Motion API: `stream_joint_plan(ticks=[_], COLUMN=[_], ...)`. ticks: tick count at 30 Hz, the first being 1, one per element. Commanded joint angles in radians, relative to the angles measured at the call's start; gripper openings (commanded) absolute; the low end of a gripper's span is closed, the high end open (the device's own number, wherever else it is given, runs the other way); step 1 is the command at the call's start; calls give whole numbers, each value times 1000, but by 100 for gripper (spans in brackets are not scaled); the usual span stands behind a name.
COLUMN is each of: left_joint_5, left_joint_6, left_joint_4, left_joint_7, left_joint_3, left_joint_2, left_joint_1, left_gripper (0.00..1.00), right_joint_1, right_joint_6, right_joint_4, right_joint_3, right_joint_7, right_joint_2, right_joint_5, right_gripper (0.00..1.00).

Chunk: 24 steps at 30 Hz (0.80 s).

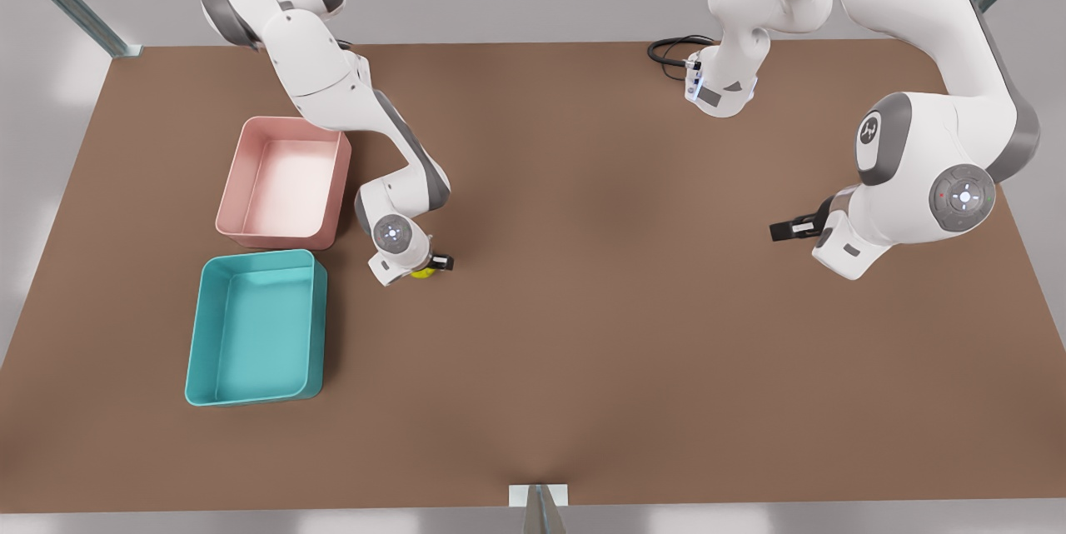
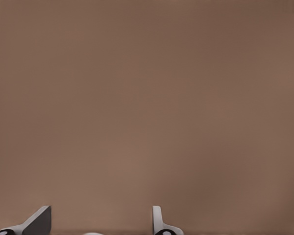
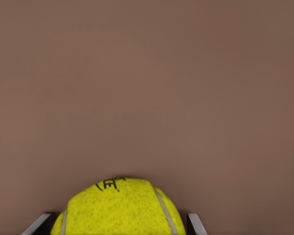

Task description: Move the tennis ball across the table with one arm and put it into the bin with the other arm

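The tennis ball (image 1: 423,271) is held low over the brown table (image 1: 583,334) by the right end effector (image 1: 429,266), just beside the corner where the pink bin (image 1: 284,182) and the teal bin (image 1: 256,327) meet, on the front view's left. In the right wrist view the yellow-green ball (image 3: 118,208), marked with a pale curved seam and a dark printed mark, is seen pressed between the two fingertips (image 3: 195,223), one at each side of it, with bare brown table (image 3: 147,88) beyond. The right end effector is thus clenched on the ball. Whether the ball is touching the table cannot be told.

The two bins are set one behind the other, nearly touching, the pink one farther from the camera and the teal one nearer; both are seen open and without contents. The ball is outside both bins.

The left end effector (image 1: 791,228) is held above the table on the front view's right, well apart from the ball and the bins, where that arm waits. In the left wrist view its fingers (image 2: 37,221) are seen spread apart with nothing between them, so the left end effector (image 2: 99,221) is released, over plain table (image 2: 147,98).

A coiled black cable (image 1: 670,49) is seen at the far edge of the table, beside the base of the arm on the front view's right.
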Motion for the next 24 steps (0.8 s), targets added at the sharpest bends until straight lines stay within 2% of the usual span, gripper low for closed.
stream_joint_plan(ticks=[1, 11, 13, 14, 16, 21, 24], left_joint_5=[-5, -5, -5, -5, -5, -5, -5], left_joint_6=[0, 0, 1, 1, 3, 4, 4], left_joint_4=[0, 0, 0, 0, 0, 0, 0], left_joint_7=[-48, -47, -47, -47, -45, -45, -45], left_joint_3=[1, 0, 1, 1, -1, -1, 0], left_joint_2=[-1, 2, 2, 4, 4, 8, 8], left_joint_1=[0, 3, 3, 3, 3, 6, 6], left_gripper=[100, 100, 100, 100, 100, 100, 100], right_joint_1=[-1, -9, -9, -9, -9, -21, -76], right_joint_6=[7, 4, 4, 4, -3, -45, -187], right_joint_4=[-2, 8, 8, 9, 12, 32, 141], right_joint_3=[0, 2, 2, 2, 2, 2, -2], right_joint_7=[22, 9, 9, 9, 9, -3, -174], right_joint_2=[-1, -1, 1, 1, -2, -34, -65], right_joint_5=[2, 1, 1, 1, 1, 1, 2], right_gripper=[100, 96, 89, 79, 69, 66, 65])
